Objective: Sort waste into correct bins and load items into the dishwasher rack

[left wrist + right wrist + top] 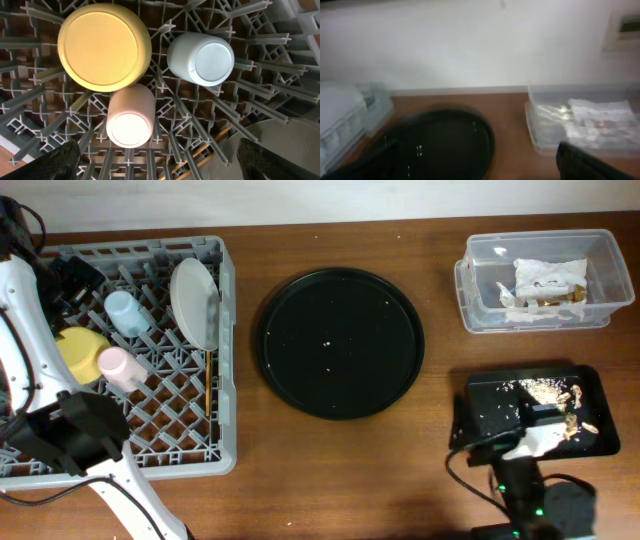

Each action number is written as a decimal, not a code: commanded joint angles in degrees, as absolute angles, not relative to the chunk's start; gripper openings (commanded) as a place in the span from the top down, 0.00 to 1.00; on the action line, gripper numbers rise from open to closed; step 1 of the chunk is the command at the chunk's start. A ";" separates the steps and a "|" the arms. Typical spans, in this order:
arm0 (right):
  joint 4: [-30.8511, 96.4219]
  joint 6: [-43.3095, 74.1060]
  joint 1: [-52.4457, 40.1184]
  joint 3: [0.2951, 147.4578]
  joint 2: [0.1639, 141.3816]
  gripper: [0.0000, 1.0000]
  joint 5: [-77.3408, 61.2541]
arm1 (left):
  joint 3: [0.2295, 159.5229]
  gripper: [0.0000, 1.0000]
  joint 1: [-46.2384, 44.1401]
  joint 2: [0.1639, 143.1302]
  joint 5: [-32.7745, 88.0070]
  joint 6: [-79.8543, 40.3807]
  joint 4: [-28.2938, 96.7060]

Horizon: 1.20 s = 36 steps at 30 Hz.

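Well apart, left pincer (160,162) spread above dishwasher rack (160,450); right pincer (477,165) spread beside flat black tray (490,405).

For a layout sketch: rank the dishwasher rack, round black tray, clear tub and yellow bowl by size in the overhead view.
1. dishwasher rack
2. round black tray
3. clear tub, close behind
4. yellow bowl

2 cups (127,313) (117,364); 1 bowl (80,352); 1 plate (195,302); 1 rack (226,370); 2 black trays (341,343) (485,416); 1 tub (478,318)
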State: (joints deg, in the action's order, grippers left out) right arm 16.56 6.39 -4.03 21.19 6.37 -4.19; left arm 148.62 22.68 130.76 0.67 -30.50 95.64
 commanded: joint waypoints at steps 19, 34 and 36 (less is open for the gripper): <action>4.08 6.22 1.58 0.32 0.32 0.02 -5.17 | 148.99 0.01 23.05 130.50 0.67 -30.81 95.68; 4.08 6.22 1.58 0.32 0.32 0.02 -5.17 | 148.31 0.01 22.26 130.47 -0.19 -27.44 96.73; 4.08 6.22 1.58 0.32 0.32 0.02 -5.17 | 144.59 0.01 20.49 128.16 -0.51 -22.72 96.60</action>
